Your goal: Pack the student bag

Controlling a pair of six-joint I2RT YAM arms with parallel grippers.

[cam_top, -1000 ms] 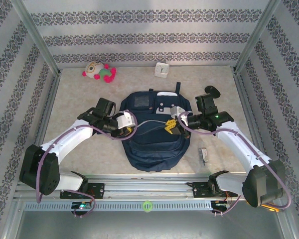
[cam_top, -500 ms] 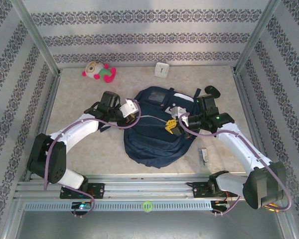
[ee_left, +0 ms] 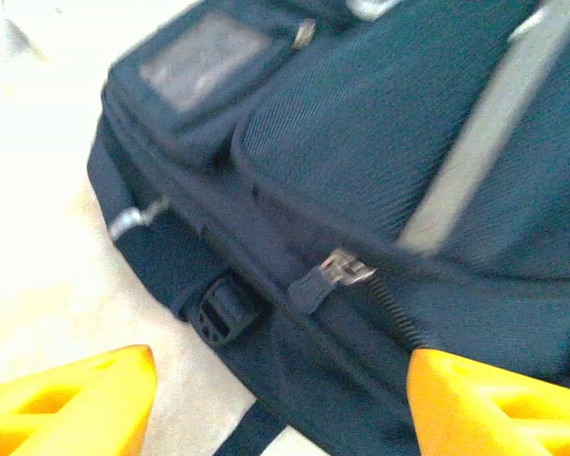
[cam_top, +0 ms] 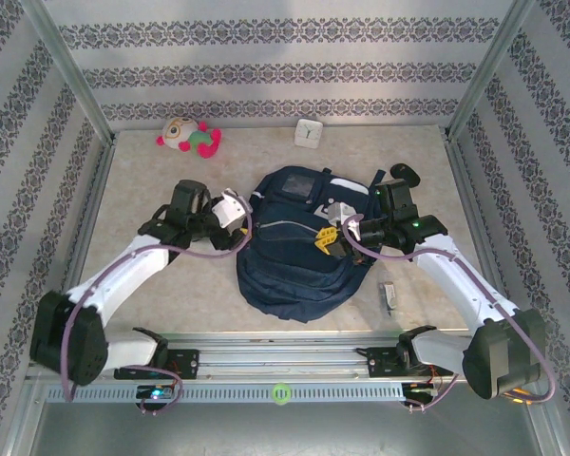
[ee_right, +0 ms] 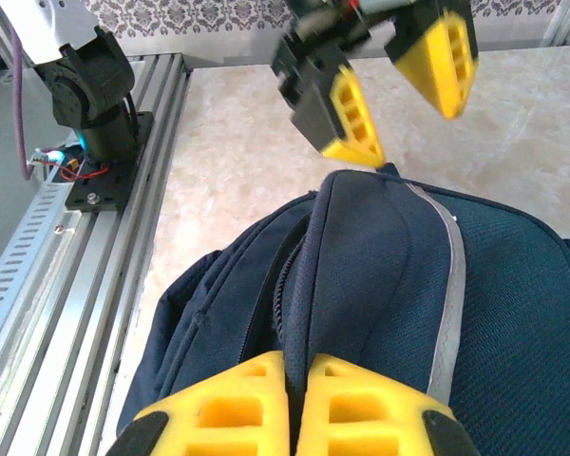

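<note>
The left tool (cam_top: 230, 205) has let go of the student bag (cam_top: 290, 261) and risen a little beside the bag's left side. Its fingers now stand wide apart and hold nothing. The bag lies in the middle of the tabletop, top end toward the far edge, turned a little askew. The right tool (cam_top: 326, 238) is closed, pinching a raised fold of the bag's fabric.

The step in hand looks to be opening the main compartment. To do it well, the right tool should keep the fold taut while the left tool comes in square on the zip pull (ee_left: 331, 276) and closes on the tab, not the cloth beside it.

The left wrist view gives that pull up close, with the zip run shut and a dark buckle (ee_left: 218, 310) below it; from above these are too small to tell. The top view adds the plush toy (cam_top: 188, 136) near the far left corner and a white block (cam_top: 308, 133) at the far edge.
</note>
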